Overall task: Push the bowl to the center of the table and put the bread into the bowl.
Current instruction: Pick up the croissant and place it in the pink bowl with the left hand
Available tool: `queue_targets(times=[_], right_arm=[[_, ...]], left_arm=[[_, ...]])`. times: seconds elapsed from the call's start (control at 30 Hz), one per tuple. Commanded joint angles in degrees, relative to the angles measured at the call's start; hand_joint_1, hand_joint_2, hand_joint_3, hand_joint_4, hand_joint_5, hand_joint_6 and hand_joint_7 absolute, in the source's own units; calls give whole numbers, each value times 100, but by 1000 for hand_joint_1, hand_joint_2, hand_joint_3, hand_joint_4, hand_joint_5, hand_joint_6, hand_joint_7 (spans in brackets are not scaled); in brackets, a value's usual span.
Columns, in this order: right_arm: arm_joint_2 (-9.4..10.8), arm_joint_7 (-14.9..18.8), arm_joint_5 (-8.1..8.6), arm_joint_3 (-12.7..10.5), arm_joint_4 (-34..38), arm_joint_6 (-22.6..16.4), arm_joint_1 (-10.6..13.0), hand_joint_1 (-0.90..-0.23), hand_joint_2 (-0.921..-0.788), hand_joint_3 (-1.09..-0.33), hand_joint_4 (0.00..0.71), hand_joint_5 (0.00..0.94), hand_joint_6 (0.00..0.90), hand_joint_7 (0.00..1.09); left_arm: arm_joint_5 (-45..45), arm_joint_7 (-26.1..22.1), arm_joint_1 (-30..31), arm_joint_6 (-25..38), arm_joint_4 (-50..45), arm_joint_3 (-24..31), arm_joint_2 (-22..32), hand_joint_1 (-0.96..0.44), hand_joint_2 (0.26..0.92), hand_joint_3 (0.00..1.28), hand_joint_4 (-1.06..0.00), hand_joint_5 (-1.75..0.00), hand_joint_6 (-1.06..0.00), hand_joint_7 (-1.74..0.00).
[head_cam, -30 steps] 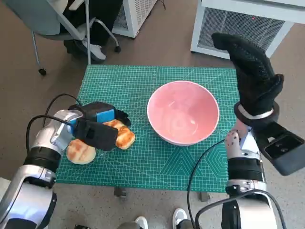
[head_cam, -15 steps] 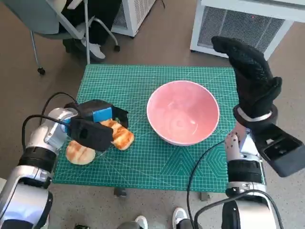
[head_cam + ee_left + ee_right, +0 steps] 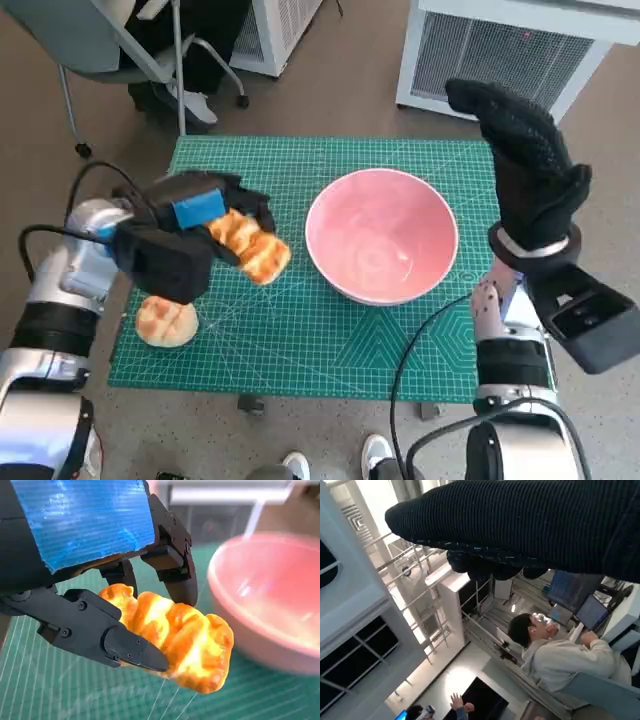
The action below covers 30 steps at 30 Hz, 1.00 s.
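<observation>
A pink bowl (image 3: 381, 236) stands on the green cutting mat (image 3: 300, 330), right of the middle. My left hand (image 3: 190, 215) holds a long toasted bread (image 3: 249, 247) lifted above the mat, left of the bowl. In the left wrist view the bread (image 3: 175, 637) is pinched between the black fingers (image 3: 120, 642), with the bowl (image 3: 272, 610) close beyond it. A round bread roll (image 3: 166, 321) lies on the mat below my left arm. My right hand (image 3: 525, 160) is raised upright beside the bowl's right side, fingers straight and holding nothing.
A white appliance with a grille (image 3: 500, 50) stands beyond the table's far right. A chair (image 3: 110, 45) and a person's legs are at the far left. A seated person (image 3: 555, 650) shows in the right wrist view.
My left hand has lifted the long bread off the mat and carried it up and toward the bowl. The round roll stays on the mat. The right hand has hardly moved.
</observation>
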Motion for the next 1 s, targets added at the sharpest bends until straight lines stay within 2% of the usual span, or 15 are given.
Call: queue_targets(times=[0.03,0.13,0.23,0.33,0.47,0.6,0.8,0.87,1.0], right_arm=[[40,-44,41,55,-148,154,190,-585,-921,-831,10,418,-1,623],[48,-53,60,64,-215,204,224,-584,-921,-821,3,429,-1,618],[61,-63,90,62,-283,267,260,-584,-921,-815,0,428,-1,616],[69,-70,113,59,-335,320,288,-582,-921,-806,-1,430,-1,630],[79,-63,151,55,-411,401,330,-580,-921,-796,-1,431,-1,636],[98,-53,192,56,-488,475,369,-582,-921,-785,-1,430,-1,639],[116,-90,159,69,-647,535,438,-582,-921,-782,-1,430,-1,641],[118,-100,155,76,-690,565,456,-583,-921,-781,-1,430,-1,641],[125,-130,122,99,-770,582,497,-584,-921,-780,-1,430,-1,640]], left_arm=[[-295,-170,-199,-18,-334,181,66,0,920,97,-511,-1365,-755,-1005],[-375,-214,-266,1,-448,234,41,0,920,101,-529,-1259,-720,-1131],[-443,-210,-429,-9,-524,267,-40,0,921,107,-518,-1272,-710,-1143],[-454,-171,-582,-55,-530,264,-128,0,920,103,-515,-1327,-721,-1080],[-417,-79,-829,-145,-464,212,-331,0,920,96,-553,-1262,-700,-1132],[-250,126,-1121,-280,-222,73,-670,0,920,92,-574,-1234,-685,-1156],[286,578,-1525,-356,323,-280,-1113,-1,920,93,-573,-1213,-686,-1175],[424,646,-1713,-318,618,-411,-1296,-1,920,98,-574,-1156,-682,-1231],[541,716,-1990,-283,1199,-544,-1592,-1,921,88,-590,-1144,-684,-1226]])
